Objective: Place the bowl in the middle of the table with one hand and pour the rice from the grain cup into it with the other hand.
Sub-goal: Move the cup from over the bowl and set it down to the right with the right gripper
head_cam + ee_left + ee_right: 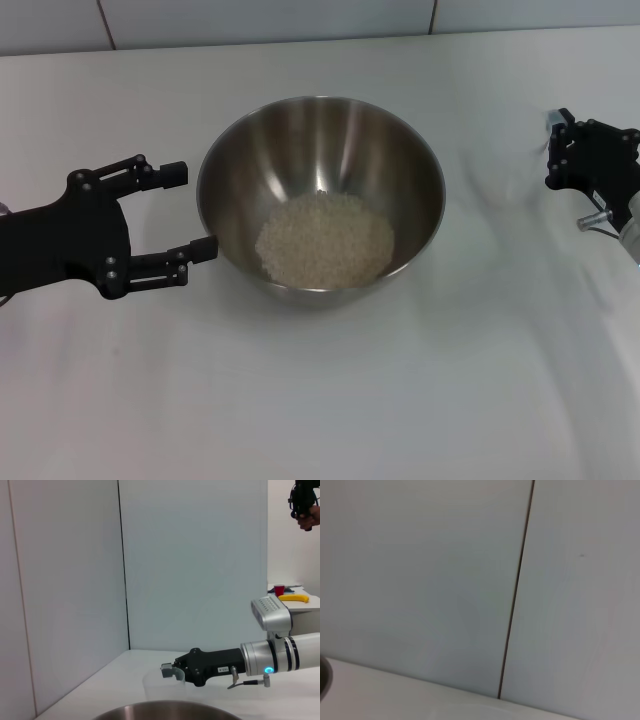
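Observation:
The steel bowl [235,165] stands upright in the middle of the white table [320,400], with the rice [325,240] heaped in its bottom. My left gripper [190,212] is open beside the bowl's left wall, its near fingertip close against the rim. The grain cup [508,178] stands upright on the table to the right of the bowl, faint and see-through, with no rice visible in it. My right gripper [553,150] is closed on the cup. In the left wrist view the bowl's rim [160,711] shows low down, with the right gripper [170,672] on the cup [160,686].
Pale wall panels close off the table's far edge [300,20]. Only the wall, a strip of table [395,695] and a sliver of the bowl's rim [323,677] appear in the right wrist view. A shelf with a banana [294,598] stands beyond the right arm.

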### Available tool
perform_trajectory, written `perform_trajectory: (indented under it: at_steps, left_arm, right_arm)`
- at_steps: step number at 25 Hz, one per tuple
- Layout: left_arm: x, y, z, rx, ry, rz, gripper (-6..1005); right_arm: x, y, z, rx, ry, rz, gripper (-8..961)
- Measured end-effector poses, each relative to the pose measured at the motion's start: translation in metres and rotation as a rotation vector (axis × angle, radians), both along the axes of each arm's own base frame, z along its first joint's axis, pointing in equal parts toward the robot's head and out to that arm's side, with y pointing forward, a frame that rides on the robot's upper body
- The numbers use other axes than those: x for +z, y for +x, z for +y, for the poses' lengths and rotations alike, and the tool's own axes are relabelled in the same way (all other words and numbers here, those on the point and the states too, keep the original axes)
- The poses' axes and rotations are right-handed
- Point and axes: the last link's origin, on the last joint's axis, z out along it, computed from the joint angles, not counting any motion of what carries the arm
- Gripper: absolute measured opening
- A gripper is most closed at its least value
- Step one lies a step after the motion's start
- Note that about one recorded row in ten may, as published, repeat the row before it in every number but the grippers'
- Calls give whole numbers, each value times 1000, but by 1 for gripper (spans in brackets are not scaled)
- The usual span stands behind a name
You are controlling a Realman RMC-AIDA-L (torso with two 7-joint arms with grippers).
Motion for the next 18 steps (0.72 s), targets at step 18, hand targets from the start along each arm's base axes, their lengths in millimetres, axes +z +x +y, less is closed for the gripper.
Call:
perform_trajectory:
  at_steps: [18]
  left_arm:
    - [0,1,3,-5,1,9,829]
  right_arm:
    - [-4,1,4,-9,-30,-58,83]
